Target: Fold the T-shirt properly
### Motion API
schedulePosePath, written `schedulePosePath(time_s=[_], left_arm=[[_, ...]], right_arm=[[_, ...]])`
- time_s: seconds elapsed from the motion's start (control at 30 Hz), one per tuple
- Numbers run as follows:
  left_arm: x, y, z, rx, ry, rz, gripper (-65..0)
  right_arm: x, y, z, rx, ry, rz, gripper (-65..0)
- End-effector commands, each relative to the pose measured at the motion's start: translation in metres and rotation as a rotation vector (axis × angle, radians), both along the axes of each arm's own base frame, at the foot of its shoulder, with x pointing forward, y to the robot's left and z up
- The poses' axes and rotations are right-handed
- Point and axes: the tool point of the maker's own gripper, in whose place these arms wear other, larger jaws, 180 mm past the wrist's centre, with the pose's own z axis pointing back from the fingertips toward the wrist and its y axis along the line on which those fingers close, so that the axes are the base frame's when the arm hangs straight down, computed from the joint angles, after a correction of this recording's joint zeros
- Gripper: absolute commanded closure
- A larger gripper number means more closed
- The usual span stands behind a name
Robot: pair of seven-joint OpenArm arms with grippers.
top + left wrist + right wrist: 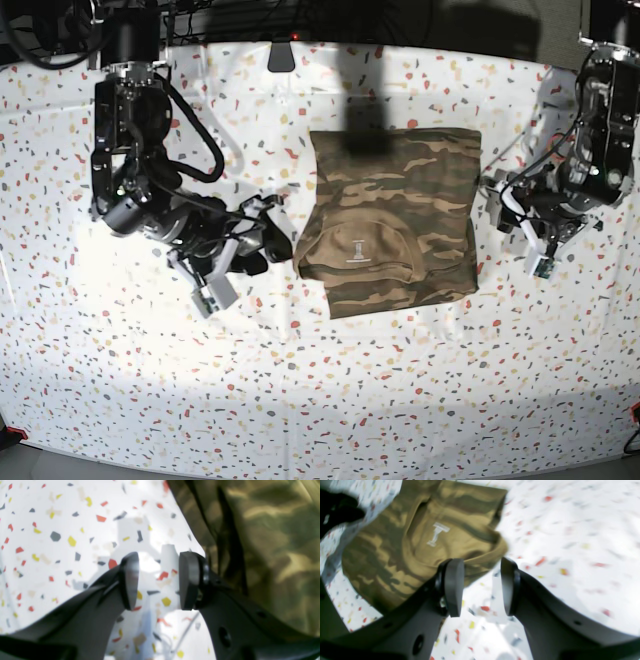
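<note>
Both tools spread, holding nothing: left tool (158, 580) and right tool (482, 587) flank the folded T-shirt (392, 220), likely done.

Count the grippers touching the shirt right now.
0. The left gripper is open over bare table beside the T-shirt. The right gripper is open too, just off the shirt's collar side. Contact beneath the fingers can be ruled out.

A white worktop (330, 390) with red, yellow and grey flecks fills the view; black cables (200, 130) hang at the back
</note>
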Motion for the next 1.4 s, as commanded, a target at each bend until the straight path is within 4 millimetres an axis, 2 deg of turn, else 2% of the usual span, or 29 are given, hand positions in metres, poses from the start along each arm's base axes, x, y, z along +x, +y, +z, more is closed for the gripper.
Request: schedulePosePath(time_s=[0.0,0.1,0.2,0.3,0.43,0.57,0.77,0.9,1.0,1.07,1.2,1.27,1.37], left_arm=[[0.006,0.007,0.019,0.010,-0.065,0.006,-25.6],[-0.013,0.019,0.036,0.016,-0.105,0.039,-25.6],[-0.036,0.035,0.051,0.044,-0.131,0.065,-25.6],[-0.066,0.050,0.052,0.085,-0.100,0.072,-25.6],[-0.110,0.071,0.034,0.122,0.011,0.115,-25.6],[-0.163,0.079,0.011,0.157,0.164,0.098,-25.6],[-0.246,0.075,-0.014,0.162,0.390,0.045,-25.5],[-0.282,0.070,-0.023,0.113,0.416,0.028,-25.6],[-0.311,0.067,-0.055,0.026,0.467,0.026,-25.6],[-0.340,0.063,-0.090,-0.045,0.576,0.045,-25.6],[-0.405,0.046,-0.162,-0.136,0.833,0.125,-25.6],[-0.423,0.031,-0.192,-0.164,0.887,0.152,-25.6],[-0.431,0.010,-0.227,-0.205,0.893,0.182,-25.6]], right_arm=[[0.001,-0.001,0.014,0.025,-0.036,0.005,-25.0],[-0.019,-0.009,0.013,0.056,0.007,-0.008,-25.0],[-0.042,-0.025,0.005,0.029,0.046,-0.050,-25.0],[-0.065,-0.047,0.000,0.003,0.067,-0.112,-25.0],[-0.104,-0.070,-0.004,-0.036,0.111,-0.179,-25.0],[-0.159,-0.077,-0.008,-0.030,0.237,-0.180,-25.0],[-0.242,-0.086,-0.013,-0.100,0.435,-0.188,-25.0],[-0.290,-0.084,-0.026,-0.064,0.563,-0.265,-25.0],[-0.322,-0.094,-0.060,-0.057,0.654,-0.357,-25.0],[-0.348,-0.102,-0.094,-0.058,0.744,-0.407,-25.0],[-0.382,-0.105,-0.162,0.048,0.896,-0.520,-25.0],[-0.394,-0.108,-0.193,0.070,0.978,-0.556,-25.0],[-0.397,-0.117,-0.235,0.051,1.056,-0.573,-25.0]])
